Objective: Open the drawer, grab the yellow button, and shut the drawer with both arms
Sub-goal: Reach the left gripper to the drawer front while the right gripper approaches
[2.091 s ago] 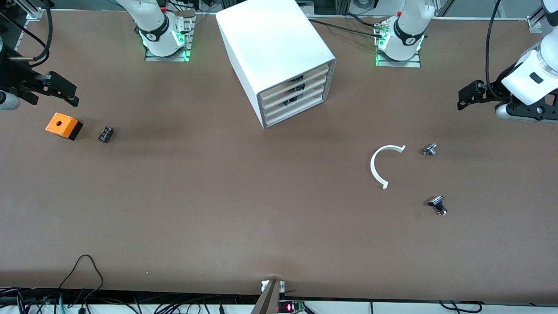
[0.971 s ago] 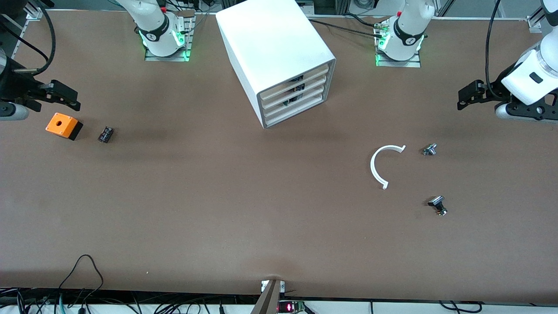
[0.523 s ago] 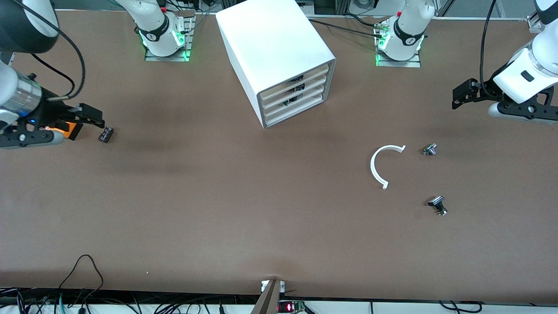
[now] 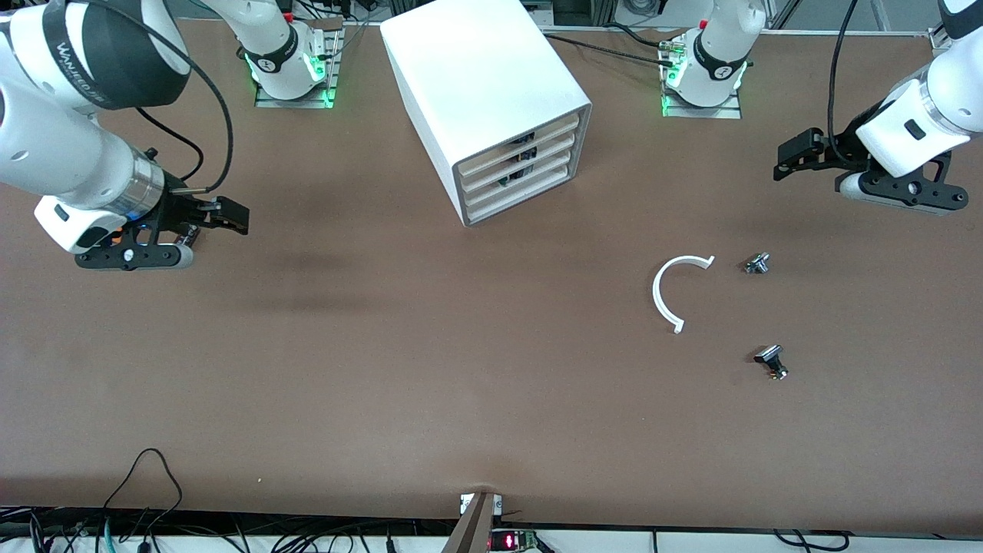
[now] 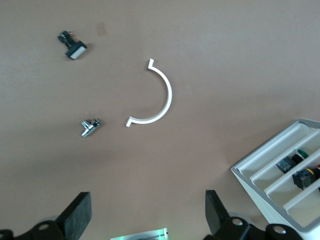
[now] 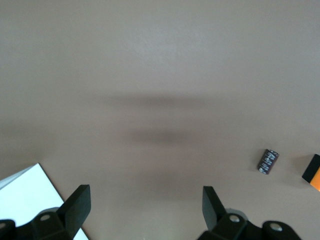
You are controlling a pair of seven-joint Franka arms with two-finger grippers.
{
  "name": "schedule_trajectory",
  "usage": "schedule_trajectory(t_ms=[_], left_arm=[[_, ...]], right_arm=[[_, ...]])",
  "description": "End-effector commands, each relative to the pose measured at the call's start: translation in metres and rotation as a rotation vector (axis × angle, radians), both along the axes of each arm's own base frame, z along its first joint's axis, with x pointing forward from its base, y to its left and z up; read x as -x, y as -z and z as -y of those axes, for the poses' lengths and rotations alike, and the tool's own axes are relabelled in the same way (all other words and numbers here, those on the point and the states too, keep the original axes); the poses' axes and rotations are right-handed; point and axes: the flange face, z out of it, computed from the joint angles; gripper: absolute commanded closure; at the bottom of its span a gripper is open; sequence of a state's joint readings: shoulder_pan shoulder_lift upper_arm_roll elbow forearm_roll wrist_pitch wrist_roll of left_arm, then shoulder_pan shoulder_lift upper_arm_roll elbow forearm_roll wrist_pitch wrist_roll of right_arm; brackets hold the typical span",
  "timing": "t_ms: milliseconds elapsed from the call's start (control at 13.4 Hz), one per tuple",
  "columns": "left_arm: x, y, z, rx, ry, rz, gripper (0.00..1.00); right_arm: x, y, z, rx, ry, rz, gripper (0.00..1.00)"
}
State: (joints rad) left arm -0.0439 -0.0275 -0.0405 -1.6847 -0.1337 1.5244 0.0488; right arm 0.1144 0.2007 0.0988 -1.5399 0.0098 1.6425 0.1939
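The white cabinet [image 4: 491, 84] stands at the middle of the table between the arm bases. Its top drawer [image 4: 491, 156] is shut, as are the three below. The button is not clearly seen; small dark parts show through the drawer gaps in the left wrist view [image 5: 295, 170]. My right gripper [image 4: 233, 216] is open and empty over the table toward the right arm's end, clear of the cabinet. It also shows in the right wrist view [image 6: 145, 205]. My left gripper [image 4: 789, 157] is open and empty over the table toward the left arm's end, as the left wrist view [image 5: 147, 215] shows.
A white curved strip [image 4: 670, 288] and two small black-and-silver parts [image 4: 756, 263] [image 4: 771, 361] lie toward the left arm's end. A small black part [image 6: 267, 161] and the orange square box [image 6: 312, 172] lie under the right hand.
The right arm has swung from the table's end toward the cabinet and now covers the orange box. The left gripper has moved a little toward the cabinet. Both stay open.
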Motion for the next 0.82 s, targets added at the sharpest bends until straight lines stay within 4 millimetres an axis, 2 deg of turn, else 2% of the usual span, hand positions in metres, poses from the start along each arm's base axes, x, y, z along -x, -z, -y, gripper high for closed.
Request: schedule_trajectory(t_ms=[0, 149, 224, 299, 373, 523, 598, 747], left_arm=[[0.003, 0.007, 0.021, 0.042, 0.045, -0.084, 0.01], [0.013, 0.029, 0.038, 0.197, 0.058, -0.269, 0.01], [0.015, 0.036, 0.044, 0.263, 0.064, -0.333, 0.00], [0.013, 0.041, 0.046, 0.291, 0.055, -0.353, 0.00], [0.012, 0.049, 0.047, 0.298, 0.065, -0.375, 0.00], [0.023, 0.067, 0.062, 0.327, 0.113, -0.462, 0.01], [0.022, 0.080, 0.074, 0.350, 0.172, -0.461, 0.01], [0.016, 0.090, 0.101, 0.391, 0.263, -0.393, 0.01]], right_arm=[[-0.014, 0.003, -0.009, -0.003, 0.009, 0.038, 0.01], [-0.019, 0.015, -0.022, -0.008, -0.008, 0.043, 0.01], [-0.020, 0.014, -0.024, -0.013, -0.004, 0.053, 0.01], [-0.020, 0.011, -0.029, -0.016, 0.027, 0.062, 0.01], [-0.017, 0.012, -0.042, -0.012, 0.076, 0.059, 0.01], [-0.018, 0.017, -0.054, -0.010, 0.152, 0.060, 0.01], [-0.020, 0.016, -0.056, -0.018, 0.157, 0.078, 0.01], [-0.021, 0.018, -0.070, -0.028, 0.137, 0.119, 0.01]])
